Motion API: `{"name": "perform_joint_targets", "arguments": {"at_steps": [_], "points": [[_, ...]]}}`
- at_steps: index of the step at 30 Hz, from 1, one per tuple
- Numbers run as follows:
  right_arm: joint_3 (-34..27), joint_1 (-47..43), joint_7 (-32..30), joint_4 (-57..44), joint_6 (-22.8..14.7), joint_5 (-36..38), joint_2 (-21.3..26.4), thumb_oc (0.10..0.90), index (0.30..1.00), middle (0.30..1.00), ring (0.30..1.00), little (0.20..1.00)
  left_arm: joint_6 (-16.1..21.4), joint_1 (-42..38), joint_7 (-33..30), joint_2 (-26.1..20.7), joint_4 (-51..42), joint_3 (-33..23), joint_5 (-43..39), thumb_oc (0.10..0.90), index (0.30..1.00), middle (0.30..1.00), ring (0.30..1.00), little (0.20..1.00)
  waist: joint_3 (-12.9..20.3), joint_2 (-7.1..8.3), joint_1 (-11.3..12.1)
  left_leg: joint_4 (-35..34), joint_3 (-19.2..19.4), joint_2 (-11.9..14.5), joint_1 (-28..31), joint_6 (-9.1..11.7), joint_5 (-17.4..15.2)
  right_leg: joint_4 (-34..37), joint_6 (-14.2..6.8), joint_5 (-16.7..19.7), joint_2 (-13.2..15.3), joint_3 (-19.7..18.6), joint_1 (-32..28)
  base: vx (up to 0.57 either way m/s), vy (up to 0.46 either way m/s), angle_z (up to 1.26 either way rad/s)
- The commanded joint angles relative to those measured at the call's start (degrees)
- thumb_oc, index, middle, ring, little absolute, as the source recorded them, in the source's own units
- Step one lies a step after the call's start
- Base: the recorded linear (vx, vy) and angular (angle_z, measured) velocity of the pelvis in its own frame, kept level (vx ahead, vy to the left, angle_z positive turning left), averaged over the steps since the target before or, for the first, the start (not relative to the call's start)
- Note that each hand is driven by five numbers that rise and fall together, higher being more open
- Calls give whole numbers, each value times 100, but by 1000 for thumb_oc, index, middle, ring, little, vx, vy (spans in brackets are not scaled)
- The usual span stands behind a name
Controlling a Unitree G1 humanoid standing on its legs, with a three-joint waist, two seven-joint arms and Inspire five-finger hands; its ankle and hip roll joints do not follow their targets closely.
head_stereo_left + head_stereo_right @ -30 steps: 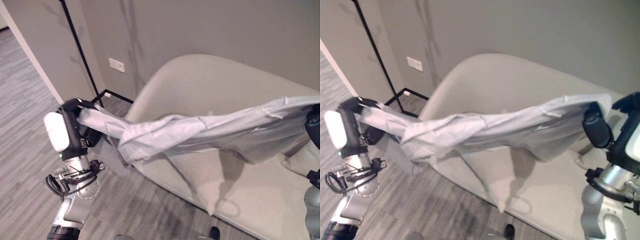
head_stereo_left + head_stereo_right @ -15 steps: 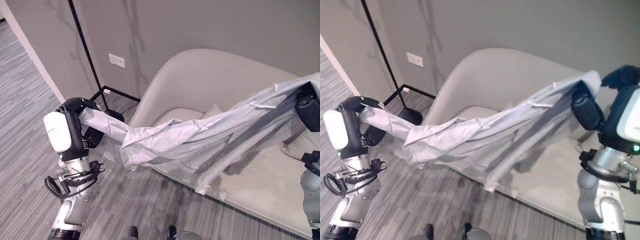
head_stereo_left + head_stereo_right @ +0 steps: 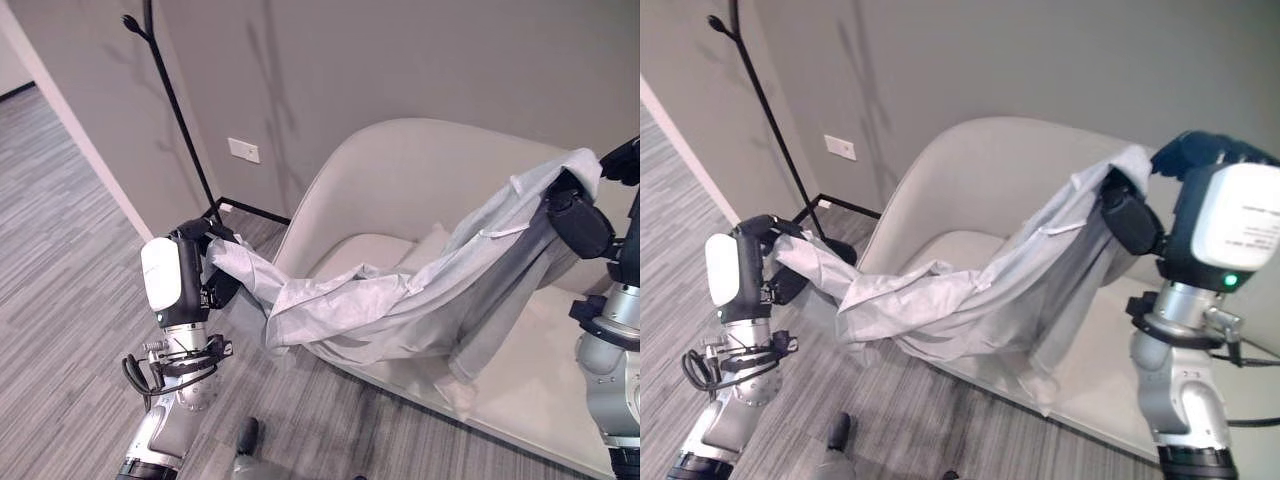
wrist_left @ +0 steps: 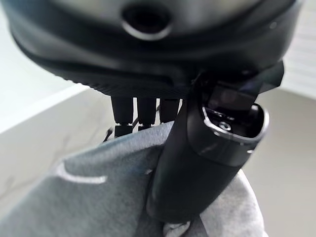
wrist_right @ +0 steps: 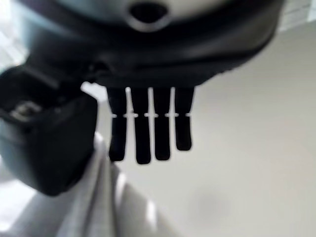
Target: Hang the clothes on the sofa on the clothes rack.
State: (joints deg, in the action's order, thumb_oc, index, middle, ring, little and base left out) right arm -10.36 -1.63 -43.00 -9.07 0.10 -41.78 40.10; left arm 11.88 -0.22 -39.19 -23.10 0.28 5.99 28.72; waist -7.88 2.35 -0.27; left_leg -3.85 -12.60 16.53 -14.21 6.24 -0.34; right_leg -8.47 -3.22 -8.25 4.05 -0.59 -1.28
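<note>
Left eye: the garment (image 3: 400,300) is off the sofa (image 3: 420,190), slung between both hands; the rack (image 3: 170,90) is still bare.

Left wrist: left hand (image 4: 207,148) pinches cloth.

Right wrist: right hand (image 5: 49,143) clamps cloth under its thumb.

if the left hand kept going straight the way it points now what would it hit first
Probably the black clothes rack. The left hand, shut on one end of the grey shirt, points up and away from the robot toward the rack's base by the wall. Depth is unclear, so it might pass beside the pole.
</note>
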Motion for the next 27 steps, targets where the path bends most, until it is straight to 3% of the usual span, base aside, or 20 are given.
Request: {"name": "perform_joint_targets", "arguments": {"at_steps": [1,3,5,6,7,8,9,10,11,12,13,14,15,18,19,22,27], "points": [[-358,-674,-392,-500,-152,111,545,400,300,300,300,300,223,-340,-393,-368,-956,-99,24,400,300,300,300,300,257,260,149,399,52,137,-39,331,858,386,-267,-248,273,-348,-576,302,513,-70],[-293,-743,-388,-528,-186,85,501,400,300,300,300,300,240,-383,-375,-387,-1001,15,87,400,300,300,300,300,303,168,200,590,-234,128,56,396,778,393,-403,-221,451,-563,-623,337,627,-79],[-387,-590,-269,-526,-146,-36,499,400,300,300,300,300,293,-475,-256,-342,-925,215,129,400,300,300,300,300,419,110,112,757,-89,15,86,468,486,479,-596,-124,784,-509,-758,337,708,-40],[-465,-346,-147,-436,-2,-171,437,400,300,300,300,300,304,-718,-201,-298,-713,521,108,400,300,300,300,300,497,231,46,1207,189,-334,36,429,191,490,-803,424,1232,-423,-769,388,945,17],[-391,-392,-128,-315,69,-201,332,400,300,300,300,300,305,-858,-153,-518,-685,664,255,400,300,300,300,300,520,330,17,1213,416,-590,88,232,18,165,-775,1121,1508,-382,-426,306,893,24],[-295,-519,-162,-306,92,-225,295,400,300,300,300,300,280,-918,-173,-669,-710,668,337,400,300,300,300,300,537,352,51,1146,586,-682,152,109,-27,-15,-718,1408,1660,-292,-187,228,802,-2],[-118,-729,-202,-293,113,-292,298,400,300,300,300,300,217,-920,-281,-810,-786,624,422,400,300,300,300,300,536,266,175,1038,875,-732,406,-71,-168,-351,-510,1653,1987,387,22,165,679,-47],[-2,-858,-185,-325,118,-330,262,400,300,300,300,300,153,-900,-315,-836,-821,602,469,400,300,300,300,300,479,249,184,1004,995,-824,538,-215,-211,-635,-355,1487,1914,622,101,248,763,-107],[11,-817,-67,-397,65,-370,239,400,300,300,300,300,161,-745,-253,-842,-881,512,602,400,300,300,300,300,467,283,127,901,1057,-1045,744,-372,-293,-857,-285,953,1337,608,193,179,541,-106],[-31,-782,-18,-463,-1,-366,223,400,300,300,300,300,194,-594,-181,-837,-946,443,634,400,300,300,300,300,461,304,108,849,1109,-1141,835,-435,-266,-911,-212,673,990,616,268,183,538,-57],[9,-909,-17,-485,-99,-328,249,400,300,300,300,300,179,-381,-148,-851,-937,356,639,400,300,300,300,300,434,337,159,739,1268,-1341,989,-507,-253,-787,-156,284,461,919,431,106,334,18],[101,-985,-30,-431,-130,-290,236,400,300,300,300,300,154,-304,-132,-832,-938,288,622,400,300,300,300,300,433,339,171,626,1329,-1379,1093,-496,-235,-691,-108,182,262,1042,492,116,303,18],[179,-1025,-40,-372,-125,-264,175,400,300,300,300,300,123,-239,-74,-724,-889,202,572,400,300,300,300,300,407,386,128,500,1336,-1519,1247,-499,-207,-480,-60,135,-121,1014,605,87,108,-2],[225,-1050,-71,-352,-94,-310,186,400,300,300,300,300,121,-284,-94,-619,-826,188,593,400,300,300,300,300,383,442,67,413,1320,-1609,1368,-509,-223,-291,-33,214,-316,753,643,73,43,-4],[213,-1002,-81,-376,-103,-331,191,400,300,300,300,300,106,-331,-103,-587,-813,212,667,400,300,300,300,300,404,484,68,427,1307,-1678,1389,-547,-261,-86,80,207,-337,617,508,103,-8,14],[284,-1011,0,-416,-170,-252,159,400,300,300,300,300,-19,-262,-149,-519,-684,133,828,400,300,300,300,300,502,560,87,545,1302,-1731,1450,-527,-467,318,87,371,-353,468,221,130,-54,23],[515,-1055,175,-465,-342,-209,351,400,300,300,300,300,-321,-598,-479,-581,-580,-192,1083,400,300,300,300,300,569,573,97,1506,1335,-1723,1307,-440,-813,804,67,569,-342,428,-185,84,-69,2]]}}
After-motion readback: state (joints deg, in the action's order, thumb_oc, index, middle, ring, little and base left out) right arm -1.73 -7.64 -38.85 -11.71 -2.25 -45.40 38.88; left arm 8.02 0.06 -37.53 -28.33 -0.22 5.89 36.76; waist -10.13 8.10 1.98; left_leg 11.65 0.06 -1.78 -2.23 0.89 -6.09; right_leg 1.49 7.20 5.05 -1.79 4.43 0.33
